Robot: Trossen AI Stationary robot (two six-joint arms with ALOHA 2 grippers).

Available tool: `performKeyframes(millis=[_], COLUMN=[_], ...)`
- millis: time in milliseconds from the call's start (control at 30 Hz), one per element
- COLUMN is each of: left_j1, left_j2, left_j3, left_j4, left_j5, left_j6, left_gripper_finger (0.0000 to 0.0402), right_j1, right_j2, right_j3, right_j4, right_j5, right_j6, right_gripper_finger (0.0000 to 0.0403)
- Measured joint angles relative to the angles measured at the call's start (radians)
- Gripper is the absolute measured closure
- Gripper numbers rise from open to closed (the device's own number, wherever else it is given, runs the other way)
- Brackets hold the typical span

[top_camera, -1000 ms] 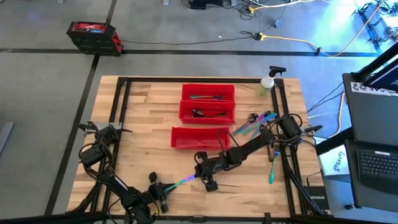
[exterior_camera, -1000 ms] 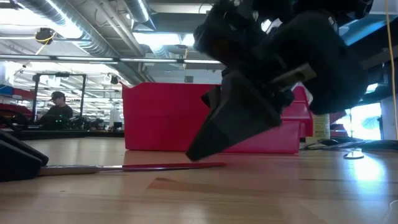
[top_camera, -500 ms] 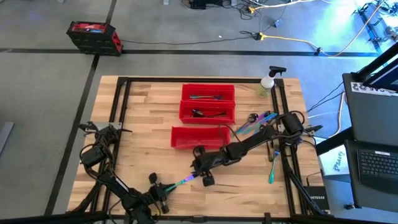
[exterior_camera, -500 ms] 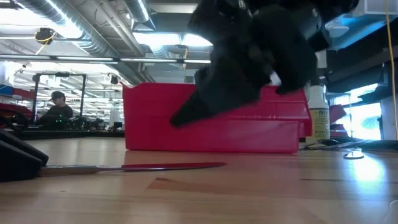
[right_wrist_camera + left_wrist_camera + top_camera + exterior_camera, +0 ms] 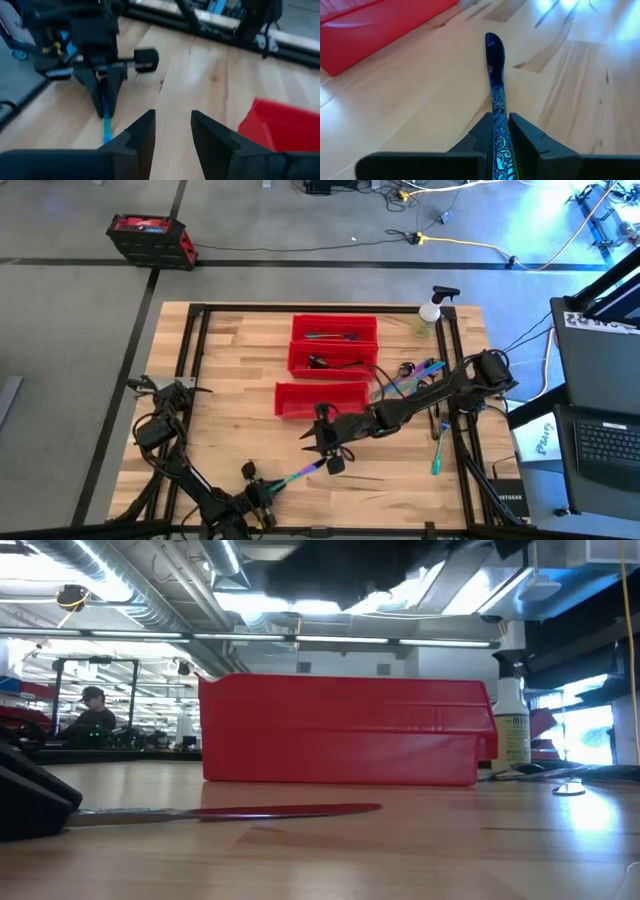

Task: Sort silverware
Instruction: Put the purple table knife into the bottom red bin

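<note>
A grey floor (image 5: 90,330) crossed by dark lines surrounds the wooden table (image 5: 240,380), with a red and black case (image 5: 152,238) standing on it beyond the table's far left corner and cables (image 5: 450,230) trailing across it farther right. Beside the table's right edge sits a dark desk with a laptop (image 5: 607,442). Seen from table height, the room behind has a ceiling of pipes and ducts (image 5: 130,580) lit by bright panels, and a person (image 5: 92,710) sits far off at the left.
</note>
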Motion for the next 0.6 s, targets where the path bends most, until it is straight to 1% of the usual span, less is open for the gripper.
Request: performKeyframes(millis=[133,267,367,500,600], left_j1=[0.015,0.032,0.046,0.069,0.088], left_j2=[0.001,0.001,0.001,0.001,0.0], left_j3=[0.028,0.058,0.086,0.12,0.148], left_j4=[0.002,0.003,0.002,0.001,0.001], left_j5=[0.008,0.007,-0.005,-0.013,-0.023], left_j6=[0.024,0.049,0.087,0.139,0.18], left_gripper_finger=[0.0372,0.0372,0.0372,0.0372,0.0372], right_j1=[0.0,0.0,0.0,0.0,0.0], right_j2=[-0.046,-0.085,-0.108,-0.144,-0.173], right_j3=[0.0,0.0,0.0,0.0,0.0], right_j4=[-0.003,-0.031,-0.075,-0.13,-0.208], right_j5=[0.002,0.049,0.069,0.071,0.07], right_j6=[-0.013,-0.019,-0.035,-0.038,-0.038], right_gripper_finger=[0.0292,0.0292,0.0292,0.0292,0.0292])
